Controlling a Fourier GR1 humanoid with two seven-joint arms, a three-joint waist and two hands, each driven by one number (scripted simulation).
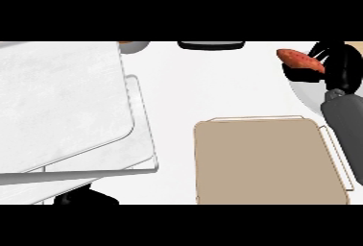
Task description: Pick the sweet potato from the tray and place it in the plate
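Note:
The reddish-orange sweet potato [300, 58] is held up at the far right, with my right hand [334, 61] curled round it from the right. Just under the hand and the potato shows part of a pale grey plate [305, 96], cut off by the right forearm and the view's edge. The tan tray [266, 161] lies at the lower right and has nothing on it. A black shape at the bottom left looks like my left hand [85, 198], mostly hidden under a white slab.
Two large white slabs [60, 101] with a grey edge fill the left side. At the far edge sit a dark-rimmed dish [211, 45] and a grey bowl [133, 46]. White counter [212, 86] lies between the slabs and the tray.

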